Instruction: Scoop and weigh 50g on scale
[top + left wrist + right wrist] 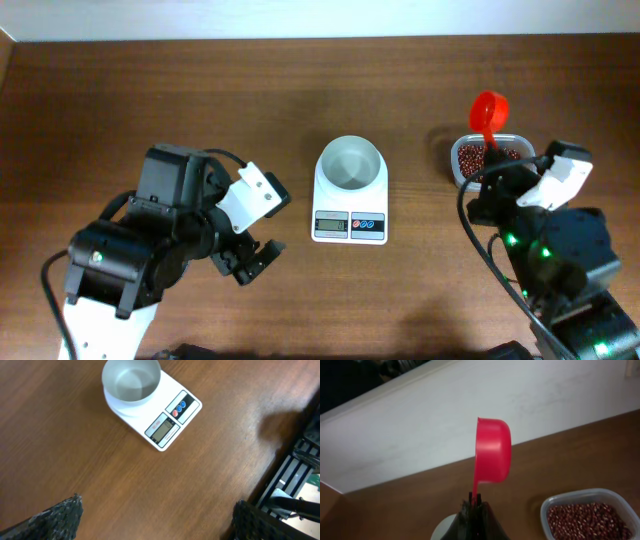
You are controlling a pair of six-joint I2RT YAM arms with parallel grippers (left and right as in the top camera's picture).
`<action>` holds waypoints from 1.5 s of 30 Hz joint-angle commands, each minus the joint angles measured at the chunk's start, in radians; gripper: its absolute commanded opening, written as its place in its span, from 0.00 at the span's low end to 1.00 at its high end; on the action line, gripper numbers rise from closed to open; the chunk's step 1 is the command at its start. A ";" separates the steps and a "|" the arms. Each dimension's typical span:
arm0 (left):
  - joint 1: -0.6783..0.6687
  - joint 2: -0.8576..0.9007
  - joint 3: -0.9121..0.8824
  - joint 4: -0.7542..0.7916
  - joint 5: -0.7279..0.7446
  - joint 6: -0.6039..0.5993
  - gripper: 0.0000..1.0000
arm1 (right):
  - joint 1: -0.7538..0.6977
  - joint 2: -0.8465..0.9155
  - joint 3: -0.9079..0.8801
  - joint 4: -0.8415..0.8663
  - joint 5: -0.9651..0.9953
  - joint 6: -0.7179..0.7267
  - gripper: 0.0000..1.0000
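Observation:
The white scale stands mid-table with its round white bowl, which looks empty; the left wrist view shows the scale and bowl too. Dark reddish-brown beans fill a clear tub, also seen in the right wrist view. My right gripper is shut on the handle of an orange-red scoop, held tipped on its side above the tub's left side. No beans show in the scoop. My left gripper hangs open over bare wood, left of the scale.
The clear tub sits right of the scale, partly under my right arm. A white wall runs along the table's far edge. In the left wrist view the table's edge and a black frame lie to the right.

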 commanded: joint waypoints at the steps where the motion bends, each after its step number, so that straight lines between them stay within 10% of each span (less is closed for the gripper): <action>1: 0.006 0.013 0.011 0.018 0.055 0.056 0.99 | -0.007 -0.060 0.016 -0.063 -0.010 -0.007 0.04; 45: 0.007 0.047 -0.089 0.079 0.021 0.129 0.99 | -0.006 -0.096 0.016 -0.155 -0.159 -0.008 0.04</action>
